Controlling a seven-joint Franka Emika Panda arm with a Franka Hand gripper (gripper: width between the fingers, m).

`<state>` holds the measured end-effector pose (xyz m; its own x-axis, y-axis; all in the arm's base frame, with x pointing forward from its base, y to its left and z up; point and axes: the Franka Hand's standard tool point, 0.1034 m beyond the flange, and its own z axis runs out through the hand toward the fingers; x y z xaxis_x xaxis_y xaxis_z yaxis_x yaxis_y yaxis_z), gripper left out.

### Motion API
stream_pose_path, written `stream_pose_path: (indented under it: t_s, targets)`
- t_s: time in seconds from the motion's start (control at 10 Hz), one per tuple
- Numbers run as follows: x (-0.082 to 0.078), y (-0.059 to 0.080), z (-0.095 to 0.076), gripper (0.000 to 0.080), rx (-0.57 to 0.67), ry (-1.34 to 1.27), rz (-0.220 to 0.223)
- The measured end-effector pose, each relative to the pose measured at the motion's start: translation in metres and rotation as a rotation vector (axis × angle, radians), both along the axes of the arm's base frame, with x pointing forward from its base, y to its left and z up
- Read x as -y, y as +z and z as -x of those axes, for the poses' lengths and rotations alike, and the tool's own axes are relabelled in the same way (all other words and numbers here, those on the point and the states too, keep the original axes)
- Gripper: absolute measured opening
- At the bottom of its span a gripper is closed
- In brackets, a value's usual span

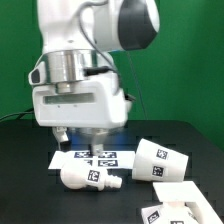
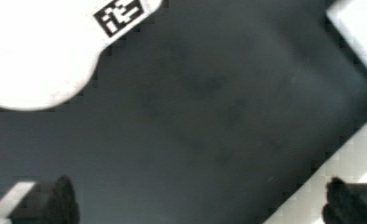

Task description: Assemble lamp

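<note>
The bulb (image 1: 88,177) lies on its side on the black table, in front of the marker board (image 1: 88,157). The shade (image 1: 160,160) lies tilted at the exterior view's right. The stepped base (image 1: 172,205) sits at the front right, partly cut off by the frame. My gripper (image 1: 82,138) hangs open and empty above the table, in front of the bulb. In the wrist view my gripper (image 2: 201,205) holds nothing, and only black table shows between the dark fingertips (image 2: 47,205). A rounded white part with a tag (image 2: 55,50) shows there; I cannot tell which part it is.
The big white robot body (image 1: 85,60) fills the upper middle of the exterior view. A green backdrop (image 1: 190,60) stands behind the table. A white surface (image 2: 361,120) runs along one edge of the wrist view, beside one fingertip.
</note>
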<state>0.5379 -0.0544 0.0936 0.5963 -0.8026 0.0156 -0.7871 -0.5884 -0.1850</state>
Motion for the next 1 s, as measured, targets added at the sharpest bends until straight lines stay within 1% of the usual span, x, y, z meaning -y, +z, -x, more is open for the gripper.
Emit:
stream_pose_path:
  t_s: [0.2,0.3,0.4,0.5,0.6,0.7,0.8,0.9,1.0]
  targets:
    - [0.013,-0.002,0.013,0.0698,0.002,-0.268,-0.076]
    - [0.021,-0.003,0.017,0.0698,0.009,-0.389,-0.111]
    - [0.031,-0.003,0.019,0.0698,0.037,-0.541,-0.159]
    - [0.025,-0.003,0.018,0.0698,0.023,-0.613,-0.178]
    - [0.023,-0.004,0.018,0.0698,0.014,-0.685,-0.196]
    - [0.023,-0.004,0.019,0.0698,0.0,-0.786,-0.218]
    - [0.028,-0.005,0.022,0.0698,0.013,-0.798,-0.231]
    - [0.037,-0.01,0.031,0.0698,0.034,-0.849,-0.285]
    - [0.04,-0.013,0.037,0.0698,0.037,-0.883,-0.335]
